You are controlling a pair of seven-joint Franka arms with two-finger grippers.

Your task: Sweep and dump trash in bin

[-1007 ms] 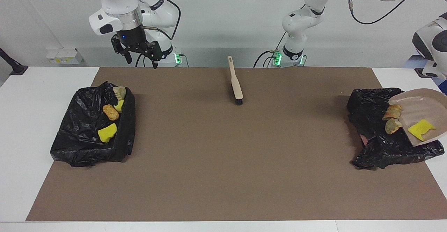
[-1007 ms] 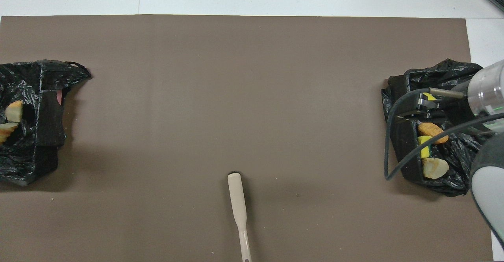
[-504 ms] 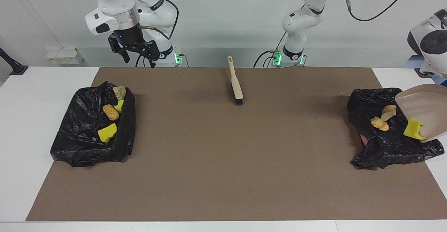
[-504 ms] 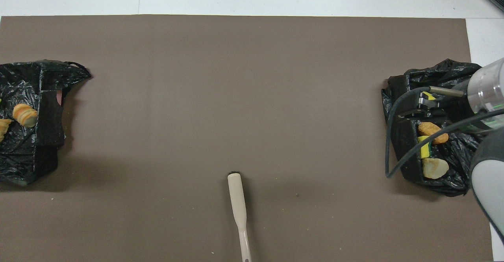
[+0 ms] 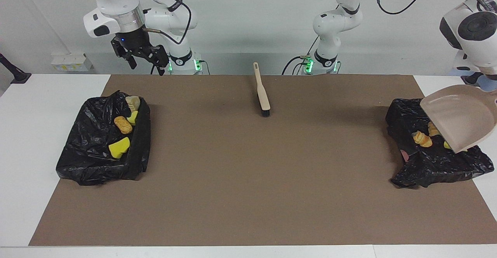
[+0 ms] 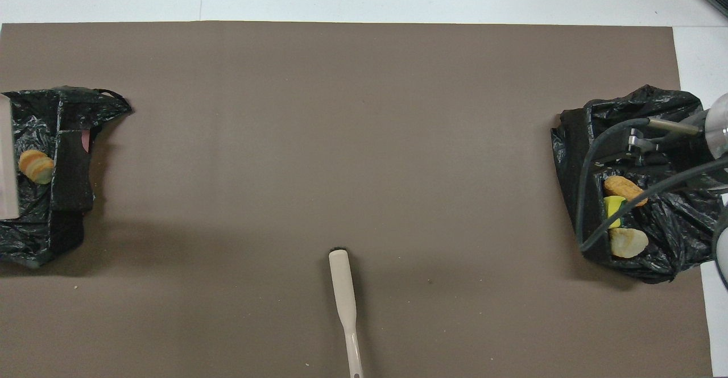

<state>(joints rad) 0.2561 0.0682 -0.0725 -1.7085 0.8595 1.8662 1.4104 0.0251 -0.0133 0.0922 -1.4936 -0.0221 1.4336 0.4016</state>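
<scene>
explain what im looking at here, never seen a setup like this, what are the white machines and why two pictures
The white machines are two robot arms at a table, each ending in a two-finger gripper. One picture faces them from across the table; the other looks down from above their own end, so its sides are swapped.

On the brown mat lie a beige brush with black bristles and two black bag-lined bins, one at each end. The right arm's bin holds yellow sponge chunks, a pale lump and an orange-brown lump. The right gripper hangs open in the air, waiting.

The left arm holds a beige plastic dustpan tilted over the other bin, where more scraps lie. Its gripper is out of frame.
</scene>
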